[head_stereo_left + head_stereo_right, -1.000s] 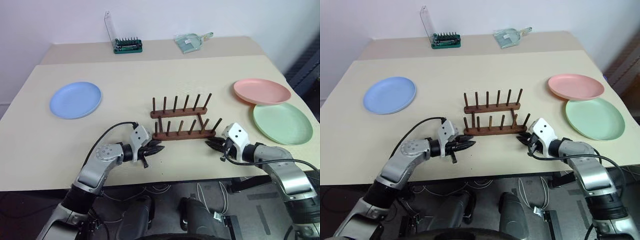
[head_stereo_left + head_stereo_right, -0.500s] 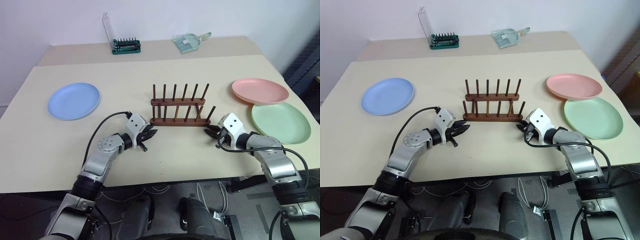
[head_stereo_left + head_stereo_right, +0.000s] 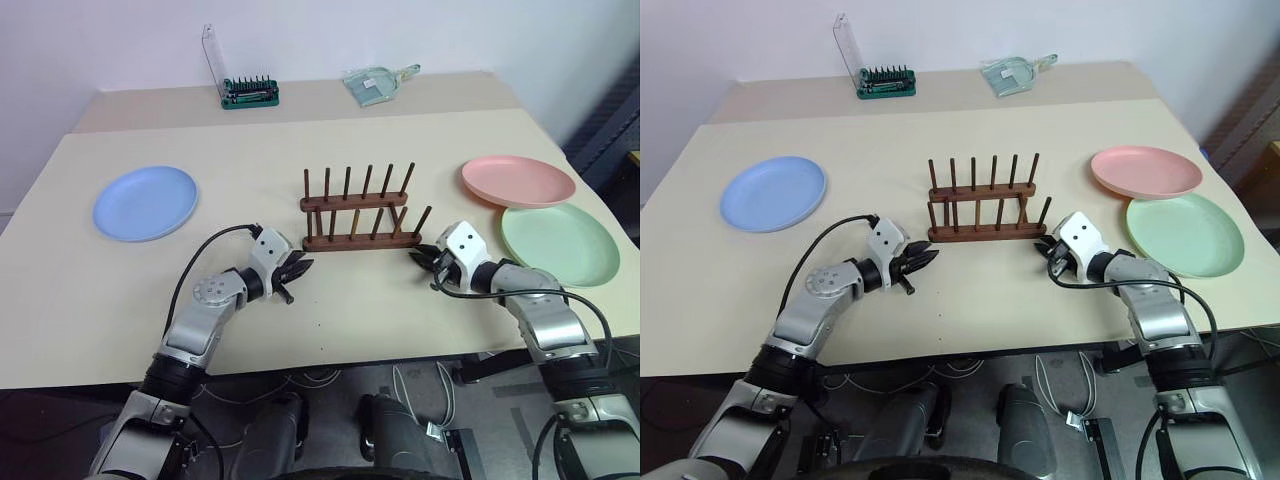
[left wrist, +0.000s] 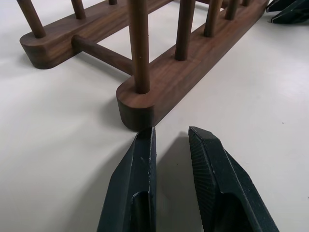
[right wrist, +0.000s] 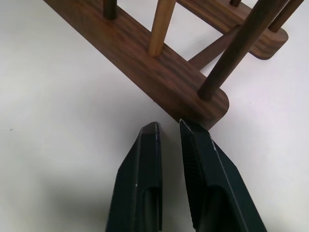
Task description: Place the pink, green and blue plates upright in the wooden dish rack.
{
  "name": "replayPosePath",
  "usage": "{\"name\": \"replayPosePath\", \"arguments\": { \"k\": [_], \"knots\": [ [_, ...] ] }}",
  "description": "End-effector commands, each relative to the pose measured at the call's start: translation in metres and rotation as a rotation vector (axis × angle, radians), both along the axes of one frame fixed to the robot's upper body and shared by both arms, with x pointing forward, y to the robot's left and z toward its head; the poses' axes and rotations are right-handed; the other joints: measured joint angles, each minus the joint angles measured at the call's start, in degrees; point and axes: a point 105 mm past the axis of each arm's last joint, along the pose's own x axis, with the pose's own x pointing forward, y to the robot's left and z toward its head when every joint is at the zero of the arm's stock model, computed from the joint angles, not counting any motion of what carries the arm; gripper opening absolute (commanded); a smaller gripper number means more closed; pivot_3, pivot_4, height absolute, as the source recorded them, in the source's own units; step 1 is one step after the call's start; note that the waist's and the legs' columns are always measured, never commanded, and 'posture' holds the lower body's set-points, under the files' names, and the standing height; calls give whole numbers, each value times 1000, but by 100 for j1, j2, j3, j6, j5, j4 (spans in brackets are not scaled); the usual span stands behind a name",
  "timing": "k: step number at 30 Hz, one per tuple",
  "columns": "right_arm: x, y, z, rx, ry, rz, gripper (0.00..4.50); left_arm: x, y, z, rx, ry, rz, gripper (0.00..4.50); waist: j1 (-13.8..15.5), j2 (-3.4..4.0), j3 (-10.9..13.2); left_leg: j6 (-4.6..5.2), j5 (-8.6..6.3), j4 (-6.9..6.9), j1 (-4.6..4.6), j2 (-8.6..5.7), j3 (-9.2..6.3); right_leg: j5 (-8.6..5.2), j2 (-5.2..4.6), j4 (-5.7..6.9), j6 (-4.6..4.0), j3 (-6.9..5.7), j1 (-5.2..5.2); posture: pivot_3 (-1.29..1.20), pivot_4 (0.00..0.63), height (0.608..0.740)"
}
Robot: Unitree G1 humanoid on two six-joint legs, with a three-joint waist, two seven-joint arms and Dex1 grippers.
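While the wooden dish rack (image 3: 358,214) stands without plates, my left gripper (image 4: 170,137) and right gripper (image 5: 167,127) flank its near rail, nearly closed, holding nothing.

Wooden dish rack (image 4: 159,82): dark brown wood, visible grain, smooth satin finish on rails and pegs
Table (image 3: 300,150): pale beige top, smooth and matt
Blue plate (image 3: 146,202), pink plate (image 3: 518,181), green plate (image 3: 560,243): matt plastic look, pastel, smooth
Left gripper (image 4: 169,137) and right gripper (image 5: 168,128): black fingers, hard plastic look, faint sheen, ribbed inner faces
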Motion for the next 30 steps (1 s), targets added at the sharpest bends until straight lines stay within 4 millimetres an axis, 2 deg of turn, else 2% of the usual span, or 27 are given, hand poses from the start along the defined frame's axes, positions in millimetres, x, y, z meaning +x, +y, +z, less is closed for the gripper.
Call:
{"name": "replayPosePath", "arguments": {
  "k": [1, 3, 4, 5, 8, 11, 16, 22, 25, 30],
  "knots": [
    [-11, -22, 35, -30, -22, 19, 1167, -20, 2, -2, -22, 47, -75, 1097, 1, 1, 1, 2, 1, -2, -5, -3, 0, -2, -3, -1, 5, 0, -4, 0, 150, 740],
    [-11, -36, 60, -54, -52, 1, 1893, -36, 0, 7, -64, 50, -156, 1097, -14, 3, 3, 11, 4, -2, -29, -6, 2, -2, -7, -1, 5, 2, -30, 0, 150, 740],
    [-8, -43, 71, -88, -82, -19, 2409, -42, -1, 13, -84, 48, -193, 1097, -23, 4, 3, 12, 4, -2, -36, -6, 6, 1, -8, -1, 1, 5, -40, 0, 150, 740],
    [-1, -55, 85, -147, -125, -59, 2964, -49, -2, 18, -95, 52, -233, 1097, -32, 7, 7, 13, 5, -3, -36, -6, 8, 4, -8, -1, -5, 7, -41, 0, 150, 740],
    [16, -74, 107, -235, -192, -144, 4393, -60, -5, 22, -86, 64, -306, 1097, -24, 9, 17, 0, -3, 2, -38, 1, 15, -4, -7, 0, -20, 10, -46, 0, 150, 740],
    [34, -83, 112, -291, -207, -193, 4393, -66, -9, 23, -59, 64, -360, 1097, -19, 7, 16, -2, -4, 5, -35, 12, 18, -2, -4, -3, -27, 4, -36, 0, 150, 740],
    [67, -94, 94, -415, -175, -257, 4393, -68, -21, 39, -80, 3, -425, 1097, -19, 5, 18, 15, 6, 3, -57, 5, 29, 9, -7, -12, -42, 6, -56, 0, 150, 740],
    [84, -96, 81, -451, -142, -286, 4393, -70, -24, 38, -84, -8, -435, 1097, -21, 7, 20, 16, 8, -9, -59, 4, 33, 17, 3, -10, -26, 9, -64, 0, 150, 740],
    [88, -99, 77, -486, -144, -311, 3574, -70, -21, 31, -90, 4, -420, 1097, -26, 7, 20, 16, 8, -7, -56, 4, 33, 15, 8, -10, -32, 12, -61, 0, 150, 740],
    [89, -98, 75, -487, -150, -307, 974, -72, -18, 23, -107, 19, -406, 1097, -30, 8, 20, 13, 11, -4, -54, 5, 32, 11, 12, -4, -43, 15, -61, 0, 150, 740]
  ]
}}
